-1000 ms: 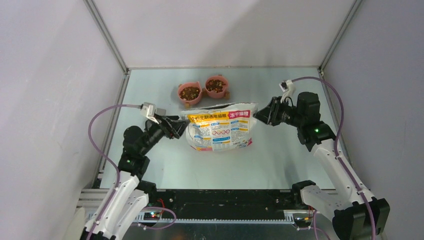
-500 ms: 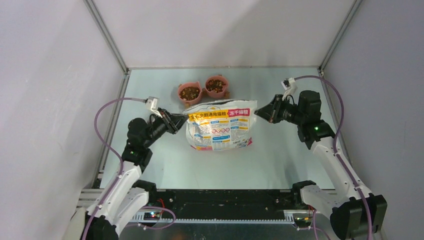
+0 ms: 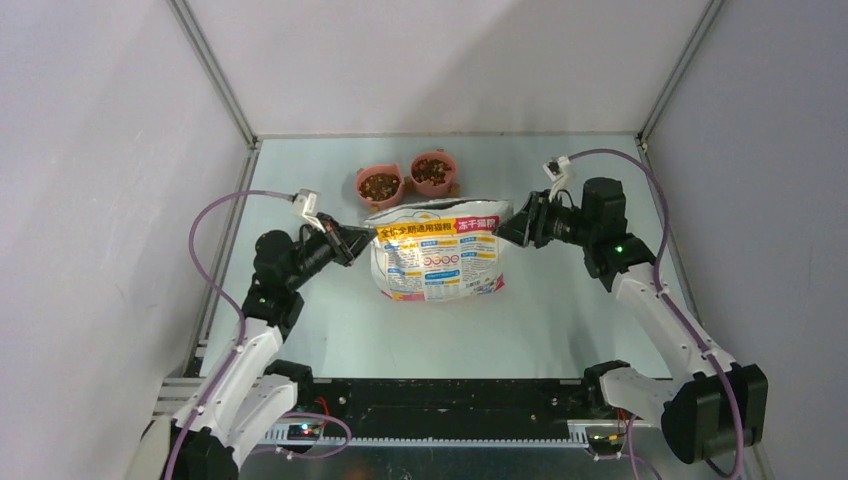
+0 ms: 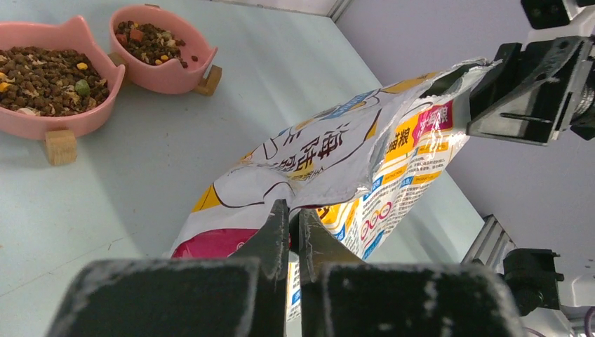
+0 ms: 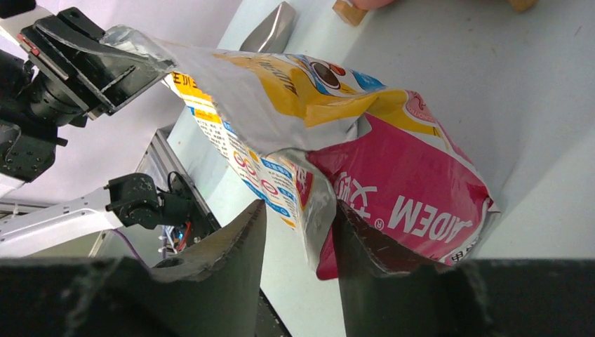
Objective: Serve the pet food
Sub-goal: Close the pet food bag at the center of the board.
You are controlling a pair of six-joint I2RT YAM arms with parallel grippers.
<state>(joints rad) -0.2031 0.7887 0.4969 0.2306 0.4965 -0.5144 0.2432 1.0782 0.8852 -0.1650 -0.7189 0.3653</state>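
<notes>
At the far middle of the desk (image 3: 560, 310), in two pink bowls (image 4: 63, 121) side by side: pet food (image 3: 380, 185), brown kibble filling both; just nearer than the bowls, a printed bag (image 3: 440, 255), top edge lifted and spread between the arms; left end effector (image 4: 293, 210): pinches tight on the bag's top left corner, fingers closed flat on the foil; right end effector (image 5: 298, 207): stands part way apart around the top right corner, flap loose between the fingers.
</notes>
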